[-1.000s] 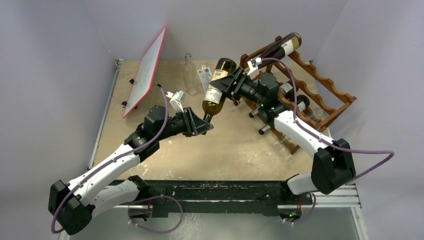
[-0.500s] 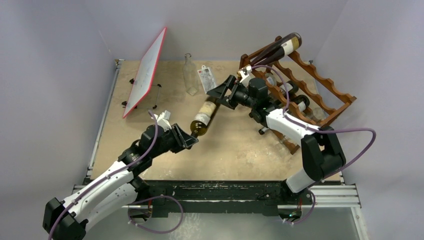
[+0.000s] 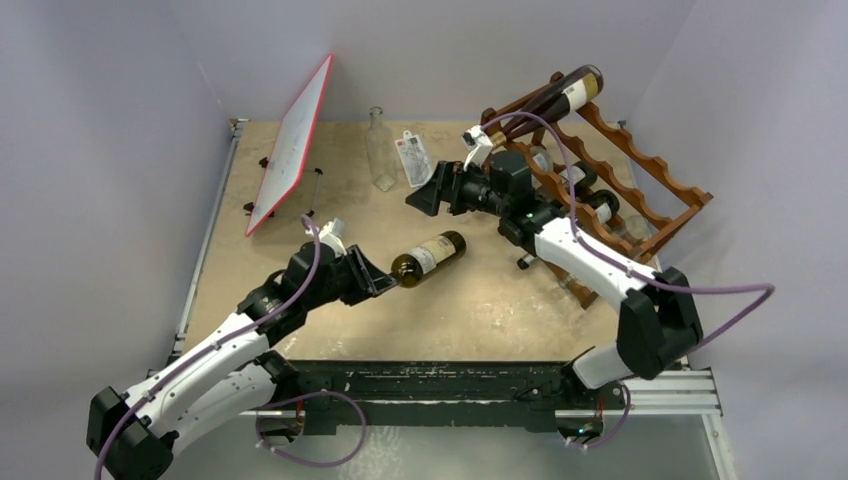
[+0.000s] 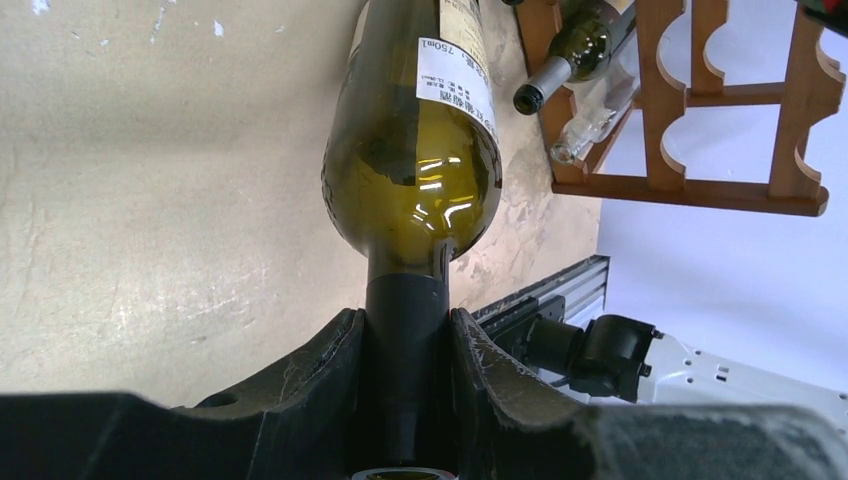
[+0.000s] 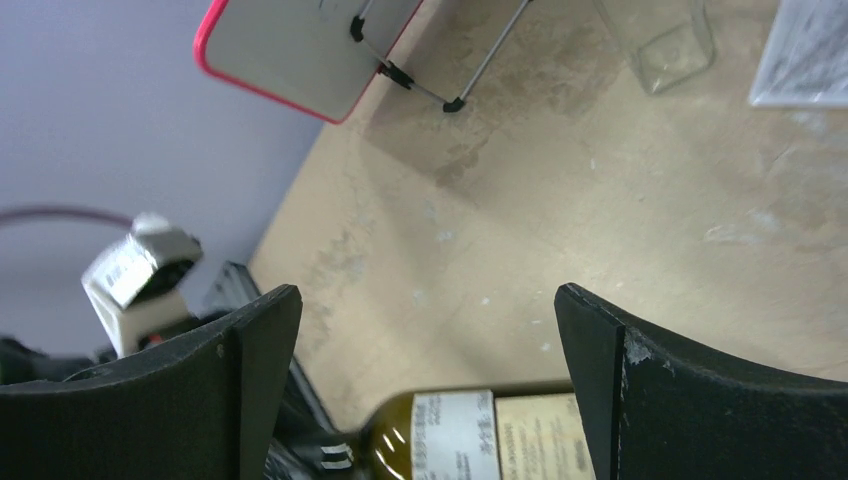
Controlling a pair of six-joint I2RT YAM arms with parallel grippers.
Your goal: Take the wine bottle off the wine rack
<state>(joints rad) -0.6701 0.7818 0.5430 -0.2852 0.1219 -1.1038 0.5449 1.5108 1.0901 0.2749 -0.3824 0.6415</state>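
Note:
A green wine bottle [image 3: 430,257] with a cream label lies low over the table's middle, off the rack; whether it rests on the table I cannot tell. My left gripper [image 3: 384,281] is shut on its dark neck, also plain in the left wrist view [image 4: 407,345], where the bottle [image 4: 412,150] runs away from the fingers. My right gripper [image 3: 423,196] is open and empty above the table behind the bottle, whose label shows below its spread fingers [image 5: 470,435]. The dark reddish-brown wine rack [image 3: 640,170] stands at the right.
A dark bottle [image 3: 555,98] lies tilted on the rack's top tier and more bottles [image 3: 588,195] lie lower in it. A red-edged whiteboard [image 3: 290,145] stands at the back left. A clear glass bottle [image 3: 379,150] and a printed card [image 3: 412,157] are at the back.
My right gripper let go of the bottle's body and moved a little lower. My left gripper pulled the bottle nearer by its neck and lowered it until it lay level.

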